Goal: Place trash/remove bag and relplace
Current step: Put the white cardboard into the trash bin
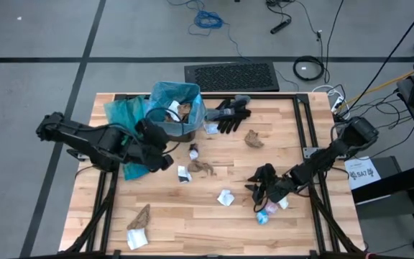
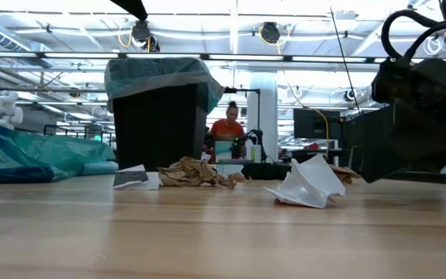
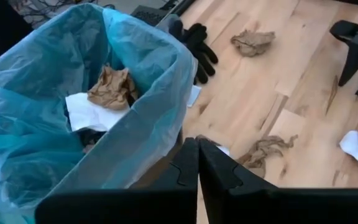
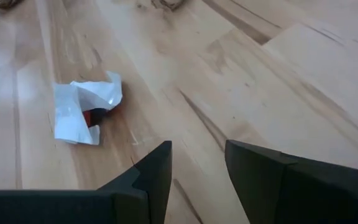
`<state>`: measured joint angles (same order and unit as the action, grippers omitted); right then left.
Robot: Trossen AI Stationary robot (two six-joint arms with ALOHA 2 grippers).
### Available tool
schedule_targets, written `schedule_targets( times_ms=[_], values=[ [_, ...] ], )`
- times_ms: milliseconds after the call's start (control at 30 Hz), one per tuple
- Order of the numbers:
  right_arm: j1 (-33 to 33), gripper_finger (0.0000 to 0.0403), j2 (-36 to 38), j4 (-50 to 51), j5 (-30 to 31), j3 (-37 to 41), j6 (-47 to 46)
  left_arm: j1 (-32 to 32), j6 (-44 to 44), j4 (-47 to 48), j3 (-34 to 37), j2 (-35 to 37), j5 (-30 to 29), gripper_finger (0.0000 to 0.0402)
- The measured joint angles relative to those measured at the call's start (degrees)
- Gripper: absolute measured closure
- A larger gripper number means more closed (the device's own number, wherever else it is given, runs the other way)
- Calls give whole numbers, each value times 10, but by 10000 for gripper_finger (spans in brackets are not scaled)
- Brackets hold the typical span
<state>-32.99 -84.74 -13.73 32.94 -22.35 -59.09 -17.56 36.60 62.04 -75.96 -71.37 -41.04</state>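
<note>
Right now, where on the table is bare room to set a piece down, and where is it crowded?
Bare wood lies between the brown scrap at the near left corner and the white scrap, and along the right edge past the brown wad. Crowded: around the lined bin, black gloves and left gripper; also by the right gripper.

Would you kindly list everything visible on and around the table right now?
Bin: one, dark, teal liner, table's far side; scraps inside.
Spare bag: one, teal, left of bin.
Gloves: black, right of bin.
Trash scraps: several, white and brown, scattered across table.
Table: one, light wood.
Person: one, orange top, in room behind.
Left gripper: shut, empty, beside bin.
Right gripper: open, above bare wood near a white scrap.
</note>
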Motion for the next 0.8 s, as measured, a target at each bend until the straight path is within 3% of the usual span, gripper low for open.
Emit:
schedule_targets(
  times_ms=[333, 633, 800],
  values=[
    [3, 261, 20, -46, 3, 0, 86, 4, -21, -12, 0, -23, -32, 395],
    [36, 261, 78, -51, 23, 0, 172, 46, -76, -26, 3, -29, -30, 394],
    [53, 261, 86, -58, 34, -1, 193, 79, -119, -41, 3, -30, 2, 394]
  ],
)
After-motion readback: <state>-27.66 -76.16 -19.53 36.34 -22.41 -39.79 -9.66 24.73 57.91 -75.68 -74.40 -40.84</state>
